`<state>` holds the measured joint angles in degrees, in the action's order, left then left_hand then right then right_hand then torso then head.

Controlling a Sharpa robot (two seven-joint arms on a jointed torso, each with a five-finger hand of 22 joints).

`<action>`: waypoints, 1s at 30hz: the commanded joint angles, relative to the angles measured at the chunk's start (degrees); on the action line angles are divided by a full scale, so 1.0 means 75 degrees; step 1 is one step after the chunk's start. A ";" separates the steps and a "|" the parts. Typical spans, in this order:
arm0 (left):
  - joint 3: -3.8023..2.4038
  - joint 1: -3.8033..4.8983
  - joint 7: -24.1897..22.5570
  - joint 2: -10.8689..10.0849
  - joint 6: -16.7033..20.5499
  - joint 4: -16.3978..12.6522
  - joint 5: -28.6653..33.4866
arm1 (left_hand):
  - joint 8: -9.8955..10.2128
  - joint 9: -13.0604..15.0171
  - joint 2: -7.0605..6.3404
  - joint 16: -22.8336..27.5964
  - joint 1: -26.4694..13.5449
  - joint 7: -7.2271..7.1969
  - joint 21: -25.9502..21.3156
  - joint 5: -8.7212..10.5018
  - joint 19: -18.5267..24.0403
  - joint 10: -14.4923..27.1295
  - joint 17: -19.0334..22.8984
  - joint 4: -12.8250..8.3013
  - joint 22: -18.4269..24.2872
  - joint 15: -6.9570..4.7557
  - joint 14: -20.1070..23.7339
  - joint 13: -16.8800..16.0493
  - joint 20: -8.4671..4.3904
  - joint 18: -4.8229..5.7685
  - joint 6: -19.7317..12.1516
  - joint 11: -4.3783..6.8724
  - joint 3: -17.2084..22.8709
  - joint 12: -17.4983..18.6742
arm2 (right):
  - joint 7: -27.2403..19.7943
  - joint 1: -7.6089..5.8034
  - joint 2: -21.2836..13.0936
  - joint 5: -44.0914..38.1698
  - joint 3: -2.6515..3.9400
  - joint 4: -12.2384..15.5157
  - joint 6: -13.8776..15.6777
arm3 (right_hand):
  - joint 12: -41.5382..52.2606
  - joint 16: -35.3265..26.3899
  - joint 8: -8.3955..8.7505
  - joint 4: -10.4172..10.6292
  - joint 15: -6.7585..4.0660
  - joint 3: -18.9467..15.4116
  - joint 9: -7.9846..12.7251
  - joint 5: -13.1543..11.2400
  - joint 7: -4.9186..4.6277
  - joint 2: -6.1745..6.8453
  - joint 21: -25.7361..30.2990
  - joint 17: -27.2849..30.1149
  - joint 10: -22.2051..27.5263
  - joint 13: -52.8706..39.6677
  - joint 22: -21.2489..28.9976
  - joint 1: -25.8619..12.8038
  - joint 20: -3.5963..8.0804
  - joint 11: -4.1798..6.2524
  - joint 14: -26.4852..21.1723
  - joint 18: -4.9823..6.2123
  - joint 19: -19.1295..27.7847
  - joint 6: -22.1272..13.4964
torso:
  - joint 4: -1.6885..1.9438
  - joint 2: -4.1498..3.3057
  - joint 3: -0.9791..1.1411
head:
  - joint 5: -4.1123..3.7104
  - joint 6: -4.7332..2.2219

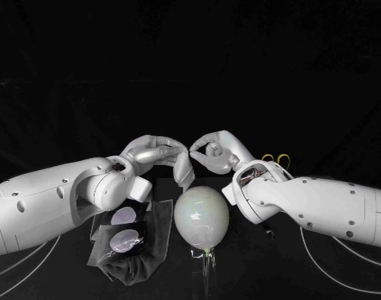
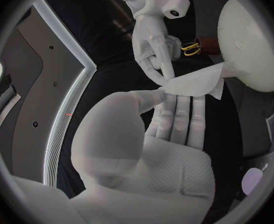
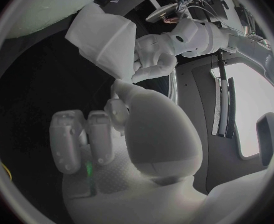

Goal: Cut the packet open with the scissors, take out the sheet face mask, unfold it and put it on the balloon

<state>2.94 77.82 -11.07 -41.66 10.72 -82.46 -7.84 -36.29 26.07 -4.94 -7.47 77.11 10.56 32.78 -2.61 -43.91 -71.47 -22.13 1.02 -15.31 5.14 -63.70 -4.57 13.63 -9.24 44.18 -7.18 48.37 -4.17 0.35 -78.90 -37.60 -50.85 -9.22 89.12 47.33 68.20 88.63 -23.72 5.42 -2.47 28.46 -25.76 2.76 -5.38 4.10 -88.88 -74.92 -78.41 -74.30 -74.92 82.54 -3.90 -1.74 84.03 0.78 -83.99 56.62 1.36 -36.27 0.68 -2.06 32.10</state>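
**Unfolding step: both hands hold the folded mask just beyond the bare balloon.**

At the lower left of the head view the packet point(image 1: 129, 242) lies set aside on the worktop point(image 1: 280, 275), and just right of it, at centre, sits the balloon point(image 1: 199, 215) with nothing on it. Beyond that, mid-frame, the sheet face mask point(image 1: 185, 170) hangs as a narrow folded strip between the left hand point(image 1: 152, 151) and the right hand point(image 1: 213, 150), each pinching its upper end. The yellow handles of the scissors point(image 1: 276, 158) peek out past the right arm. I judge cutting and taking out done. Next the hands must part gently to spread the layers, then lower the sheet onto the balloon. The left wrist view shows the grip that the head view hides: the left thumb presses the sheet against its fingers point(image 2: 180, 119) while the right fingertips point(image 2: 163, 64) nip its edge. The right wrist view shows the sheet thickly folded.
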 commanded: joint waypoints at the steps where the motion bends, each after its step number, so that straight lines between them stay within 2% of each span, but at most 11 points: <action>1: -0.0012 0.0013 -0.0113 -0.0003 -0.0035 -0.0018 -0.0032 | -0.0036 0.2357 0.0050 0.0003 0.0055 0.0031 0.0028 -0.0024 0.0028 -0.0048 -0.0009 0.0007 -0.0013 0.0018 -0.0043 0.0005 -0.0019 -0.0153 -0.0022 0.0012 0.0047 -0.0039 | -0.0027 0.0001 -0.0035 0.0022 0.0004 0.0040 0.0119 | 0.0052 0.0049 -0.0075 -0.0006 -0.0064 0.0055 -0.0018 0.0003 0.0031 -0.0051 -0.0059 -0.1829 -0.0198 -0.0028 -0.1981 -0.0029 0.0076 0.0144 0.0746 -0.0082 -0.0756 0.0019 | 0.0002 0.0001 0.0000 | 0.0000 -0.0005; 5: -0.0012 0.0013 -0.0114 -0.0012 -0.0034 -0.0020 -0.0052 | -0.0036 0.2357 0.0050 0.0003 0.0055 0.0031 0.0028 -0.0024 0.0028 -0.0048 -0.0009 0.0007 -0.0013 0.0018 -0.0043 0.0005 -0.0019 -0.0153 -0.0022 0.0012 0.0047 -0.0039 | -0.0112 0.0002 -0.0091 0.0231 0.0005 0.0072 0.0150 | -0.0017 0.0028 -0.0115 0.0002 -0.0072 0.0103 -0.0047 0.0002 0.0034 -0.0063 -0.0042 -0.1801 -0.0172 0.0018 -0.1976 -0.0083 0.0082 0.0150 0.0738 -0.0078 -0.0748 -0.0020 | 0.0002 0.0004 -0.0001 | 0.0008 -0.0009; 7: -0.0011 0.0013 -0.0115 -0.0015 -0.0034 -0.0021 -0.0059 | -0.0036 0.2357 0.0050 0.0003 0.0055 0.0031 0.0028 -0.0024 0.0028 -0.0048 -0.0009 0.0007 -0.0013 0.0018 -0.0043 0.0005 -0.0019 -0.0153 -0.0022 0.0012 0.0047 -0.0039 | -0.0167 0.0002 -0.0118 0.0384 0.0006 0.0083 0.0105 | -0.0111 0.0011 -0.0039 0.0125 -0.0051 0.0110 -0.0030 -0.0004 -0.0011 -0.0088 -0.0001 -0.1779 -0.0119 0.0077 -0.1962 -0.0268 0.0076 0.0107 0.0732 -0.0068 -0.0727 -0.0232 | 0.0002 0.0004 0.0000 | 0.0007 -0.0012; 8: -0.0011 0.0013 -0.0115 -0.0016 -0.0034 -0.0022 -0.0062 | -0.0036 0.2357 0.0050 0.0003 0.0055 0.0031 0.0028 -0.0024 0.0028 -0.0048 -0.0009 0.0007 -0.0013 0.0018 -0.0043 0.0005 -0.0019 -0.0153 -0.0022 0.0012 0.0047 -0.0039 | -0.0192 0.0002 -0.0127 0.0450 0.0007 0.0087 0.0070 | -0.0133 0.0004 -0.0009 0.0224 -0.0029 0.0076 -0.0019 0.0007 -0.0033 -0.0081 0.0019 -0.1770 -0.0100 0.0088 -0.1956 -0.0408 0.0067 0.0089 0.0729 -0.0063 -0.0717 -0.0294 | 0.0001 0.0004 -0.0001 | 0.0004 -0.0016; 9: -0.0011 0.0013 -0.0116 -0.0017 -0.0035 -0.0022 -0.0065 | -0.0036 0.2357 0.0050 0.0003 0.0055 0.0031 0.0028 -0.0024 0.0028 -0.0048 -0.0009 0.0007 -0.0013 0.0018 -0.0043 0.0005 -0.0019 -0.0153 -0.0022 0.0012 0.0047 -0.0039 | -0.0213 0.0002 -0.0133 0.0510 0.0007 0.0091 0.0028 | -0.0161 0.0004 0.0055 0.0558 0.0022 -0.0117 0.0015 0.0034 -0.0100 -0.0004 0.0055 -0.1770 -0.0075 0.0103 -0.1944 -0.0853 0.0039 0.0029 0.0729 -0.0055 -0.0699 -0.0372 | 0.0001 0.0004 -0.0001 | 0.0004 -0.0016; 10: -0.0011 0.0013 -0.0116 -0.0017 -0.0035 -0.0022 -0.0068 | -0.0036 0.2357 0.0050 0.0003 0.0055 0.0031 0.0028 -0.0024 0.0028 -0.0048 -0.0009 0.0007 -0.0013 0.0018 -0.0043 0.0005 -0.0019 -0.0153 -0.0022 0.0012 0.0047 -0.0039 | -0.0225 0.0002 -0.0136 0.0548 0.0007 0.0093 -0.0008 | -0.0168 0.0006 0.0093 0.0718 0.0042 -0.0211 0.0040 0.0061 -0.0111 0.0045 0.0062 -0.1773 -0.0062 0.0105 -0.1942 -0.1062 0.0022 0.0012 0.0730 -0.0054 -0.0695 -0.0404 | 0.0000 0.0005 -0.0003 | 0.0006 -0.0015; 12: -0.0011 0.0013 -0.0117 -0.0019 -0.0034 -0.0024 -0.0081 | -0.0036 0.2357 0.0050 0.0003 0.0055 0.0031 0.0028 -0.0024 0.0028 -0.0048 -0.0009 0.0007 -0.0013 0.0018 -0.0043 0.0005 -0.0019 -0.0153 -0.0022 0.0012 0.0047 -0.0039 | -0.0247 0.0002 -0.0138 0.0625 0.0007 0.0099 -0.0109 | -0.0164 0.0007 0.0140 0.0858 0.0057 -0.0316 0.0069 0.0088 -0.0132 0.0119 0.0066 -0.1775 -0.0055 0.0098 -0.1941 -0.1252 0.0007 -0.0005 0.0731 -0.0053 -0.0694 -0.0441 | 0.0000 0.0004 -0.0002 | 0.0007 -0.0013; 13: -0.0011 0.0013 -0.0117 -0.0019 -0.0034 -0.0025 -0.0088 | -0.0036 0.2357 0.0050 0.0003 0.0055 0.0031 0.0028 -0.0024 0.0028 -0.0048 -0.0009 0.0007 -0.0013 0.0018 -0.0043 0.0005 -0.0019 -0.0153 -0.0022 0.0012 0.0047 -0.0039 | -0.0249 0.0002 -0.0135 0.0658 0.0008 0.0101 -0.0172 | -0.0171 0.0012 0.0217 0.1161 0.0090 -0.0544 0.0120 0.0094 -0.0173 0.0252 0.0087 -0.1782 -0.0037 0.0097 -0.1934 -0.1639 -0.0023 -0.0044 0.0733 -0.0048 -0.0683 -0.0484 | 0.0000 0.0004 -0.0001 | 0.0008 -0.0008; 14: -0.0011 0.0013 -0.0118 -0.0019 -0.0035 -0.0026 -0.0093 | -0.0036 0.2357 0.0050 0.0003 0.0055 0.0031 0.0028 -0.0024 0.0028 -0.0048 -0.0009 0.0007 -0.0013 0.0018 -0.0043 0.0005 -0.0019 -0.0153 -0.0022 0.0012 0.0047 -0.0039 | -0.0243 0.0002 -0.0129 0.0678 0.0008 0.0100 -0.0222 | -0.0163 0.0012 0.0238 0.1222 0.0093 -0.0595 0.0137 0.0093 -0.0173 0.0277 0.0083 -0.1781 -0.0034 0.0089 -0.1935 -0.1702 -0.0033 -0.0045 0.0733 -0.0048 -0.0685 -0.0484 | 0.0004 0.0001 0.0000 | 0.0010 -0.0013; 21: -0.0011 0.0013 -0.0120 -0.0008 -0.0044 -0.0033 -0.0124 | -0.0036 0.2357 0.0050 0.0003 0.0055 0.0031 0.0028 -0.0024 0.0028 -0.0048 -0.0009 0.0007 -0.0013 0.0018 -0.0043 0.0005 -0.0019 -0.0153 -0.0022 0.0012 0.0047 -0.0039 | -0.0150 0.0001 -0.0045 0.0745 0.0009 0.0056 -0.0506 | -0.0183 0.0021 0.0351 0.1324 0.0108 -0.0748 0.0211 0.0054 -0.0199 0.0384 0.0126 -0.1794 0.0009 0.0091 -0.1921 -0.1754 -0.0063 -0.0066 0.0736 -0.0037 -0.0663 -0.0536 | 0.0004 -0.0001 -0.0003 | 0.0000 -0.0013; 30: -0.0011 0.0013 -0.0126 -0.0004 -0.0049 -0.0040 -0.0139 | -0.0044 0.2363 0.0051 0.0003 0.0053 0.0031 0.0034 -0.0024 0.0029 -0.0048 -0.0010 0.0008 -0.0016 0.0018 -0.0044 0.0003 -0.0020 -0.0152 -0.0026 0.0012 0.0053 -0.0040 | -0.0102 0.0001 0.0076 0.0769 0.0009 -0.0007 -0.0612 | -0.0177 0.0038 0.0398 0.1337 0.0120 -0.0813 0.0244 0.0036 -0.0210 0.0421 0.0125 -0.1817 0.0024 0.0080 -0.1921 -0.1718 -0.0078 -0.0078 0.0743 -0.0037 -0.0663 -0.0542 | 0.0010 -0.0003 -0.0002 | -0.0005 -0.0013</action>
<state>2.95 77.82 -11.12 -41.80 10.74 -82.58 -8.60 -36.48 26.82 -4.95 -7.47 77.10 10.43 32.77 -2.62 -43.91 -71.46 -22.12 1.03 -15.35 5.17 -63.67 -4.57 13.63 -9.20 43.87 -7.17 48.37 -4.16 -0.25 -78.89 -37.17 -45.27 -9.19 89.10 44.43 67.16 88.61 -21.05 15.47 -2.03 22.65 -23.99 3.32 -6.87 6.86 -88.08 -74.90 -78.19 -73.57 -74.90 69.43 -4.13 -1.97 84.01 0.79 -83.99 52.88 1.41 -36.26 0.66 -2.09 31.98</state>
